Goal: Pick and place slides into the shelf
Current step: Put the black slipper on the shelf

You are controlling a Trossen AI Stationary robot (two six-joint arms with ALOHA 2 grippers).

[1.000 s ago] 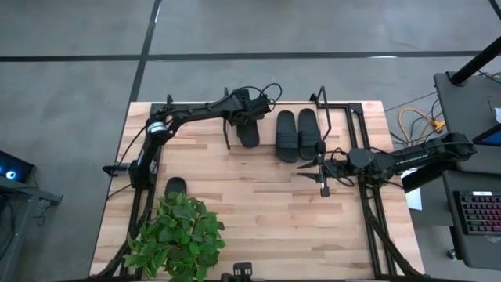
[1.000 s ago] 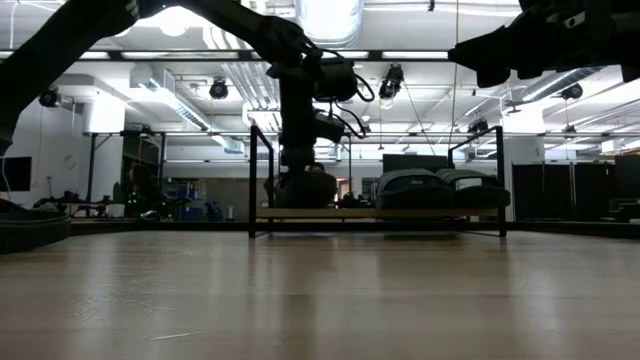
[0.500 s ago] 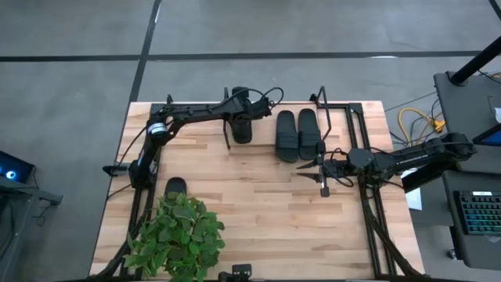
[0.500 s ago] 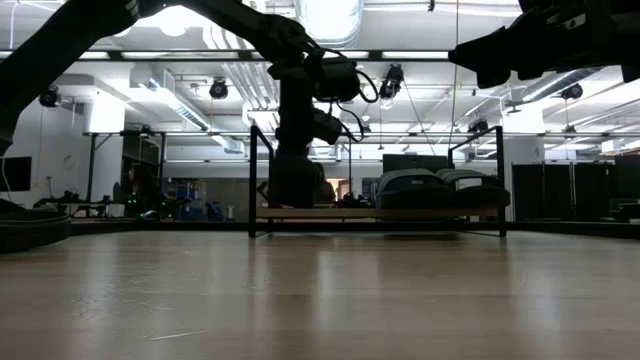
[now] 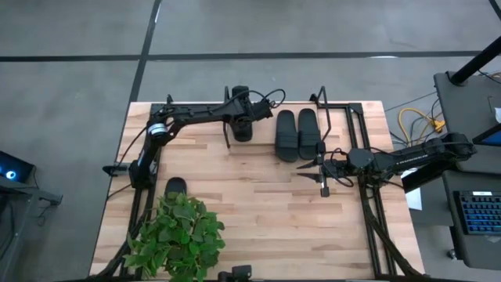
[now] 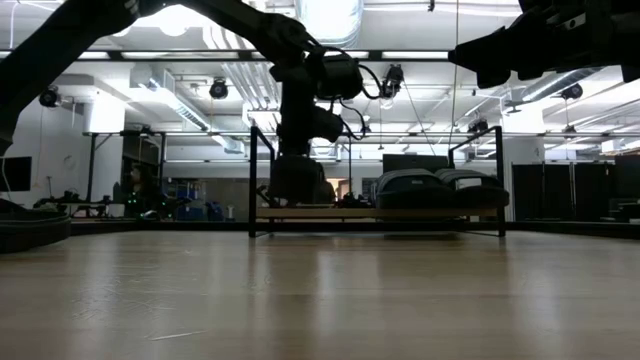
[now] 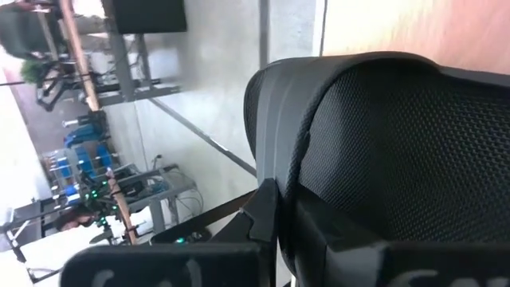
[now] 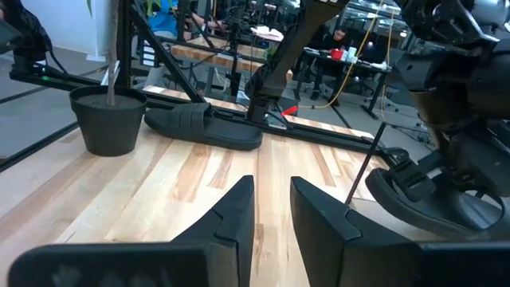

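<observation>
- Left end effector (image 5: 241, 125) at the shelf's (image 5: 344, 107) left end, clamped on a slide (image 5: 242, 131) and holding it over the board there.
- In the left wrist view, mesh strap of that slide (image 7: 398, 143) fills the right of the frame, pinched against a dark finger (image 7: 267, 219).
- In the low view, left end effector (image 6: 297, 170) drops from above onto the held slide (image 6: 296, 185), which sits at board height inside the shelf (image 6: 262, 170).
- Two more slides (image 5: 287, 135) (image 5: 308, 133) side by side on the shelf, right of the held one, touching each other.
- Fourth slide (image 5: 175, 186) on the tabletop (image 5: 266, 211) near the left edge, partly under a potted plant (image 5: 176, 235).
- Right end effector (image 5: 322, 174) hovering above the tabletop just right of centre, near the shelf's right end, fingers (image 8: 235, 215) slightly apart, holding nothing.
- In the right wrist view, the fourth slide (image 8: 203, 126) lies beside a dark pot (image 8: 109, 119).
</observation>
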